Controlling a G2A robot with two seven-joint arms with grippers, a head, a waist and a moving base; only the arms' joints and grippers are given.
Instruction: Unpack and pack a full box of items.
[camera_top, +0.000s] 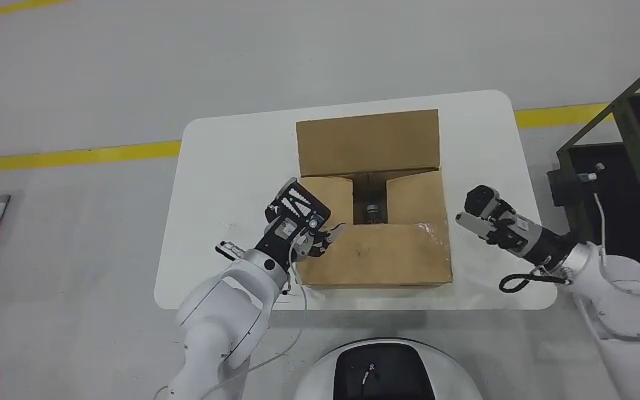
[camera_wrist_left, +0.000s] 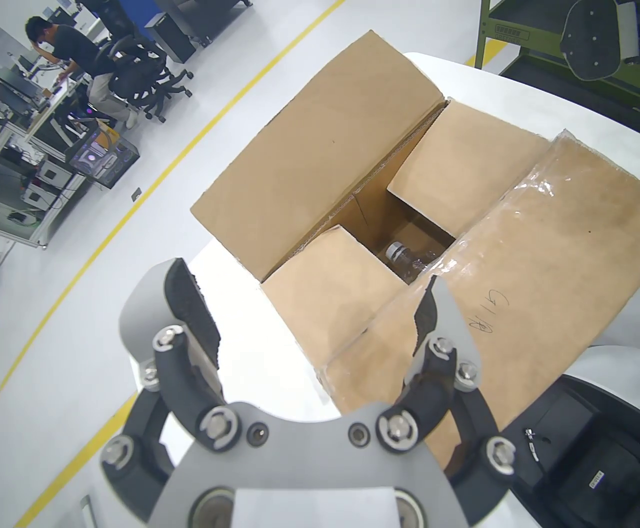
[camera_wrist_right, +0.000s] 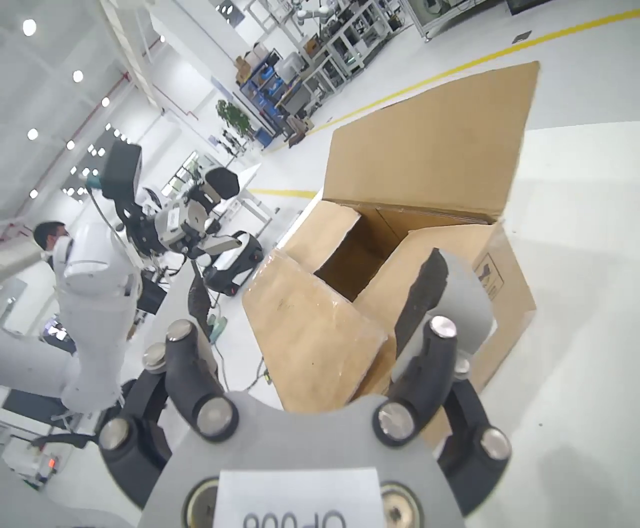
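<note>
At the near left corner of the cardboard box, the left gripper hangs spread wide, one finger over the taped front flap. The box sits in the middle of the white table, a clear bottle visible through the gap. The right gripper, equally wide, hovers beside the box's right wall. Pulling on the flap may drag the whole box or tear the tape. The side flaps hide the remaining contents.
</note>
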